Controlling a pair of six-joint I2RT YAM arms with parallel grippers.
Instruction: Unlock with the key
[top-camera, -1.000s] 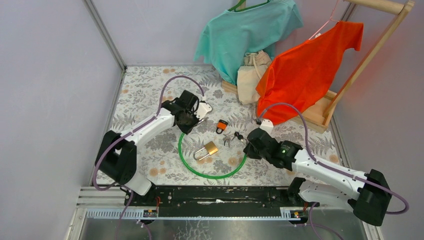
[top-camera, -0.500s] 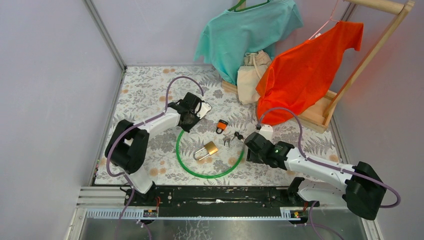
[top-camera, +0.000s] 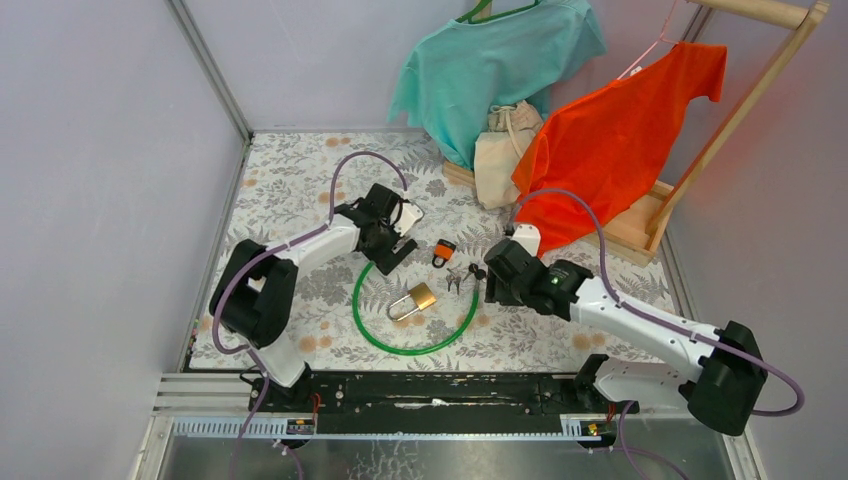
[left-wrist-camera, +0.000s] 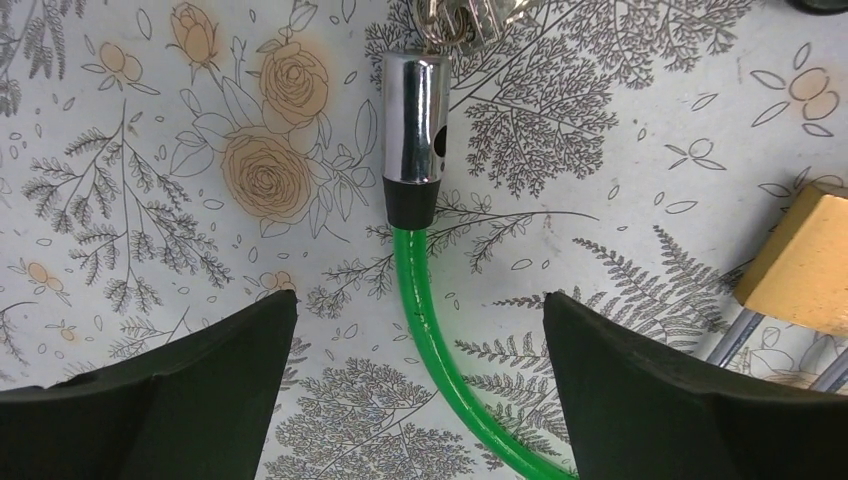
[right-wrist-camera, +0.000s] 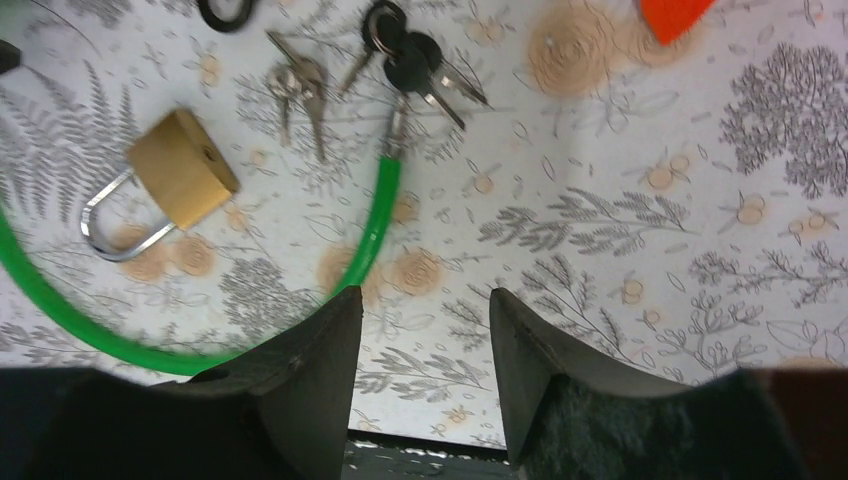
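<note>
"What lay nearest?"
"A glossy green cable (top-camera: 402, 345), looped round a blocky brass padlock (top-camera: 420, 297) mid-worktop (top-camera: 290, 180)."
"And the keys (right-wrist-camera: 415, 60)?"
"Just beyond, black-headed metal. The right end effector (right-wrist-camera: 423, 298) was spread beside them, and the left end effector (top-camera: 396, 254) was spread over the cable's chrome cap (left-wrist-camera: 416, 118)."

Glossy green plastic on cable (left-wrist-camera: 425, 310); polished chrome metal on end cap (left-wrist-camera: 416, 120). Brushed brass padlock (right-wrist-camera: 183, 168), shiny steel shackle (right-wrist-camera: 88, 215). Matt floral-print desk (left-wrist-camera: 620, 120).

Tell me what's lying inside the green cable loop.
Only the brass padlock lies inside the green cable. The keys sit just outside, by its open gap. From above, the left end effector hides its chrome end.
</note>
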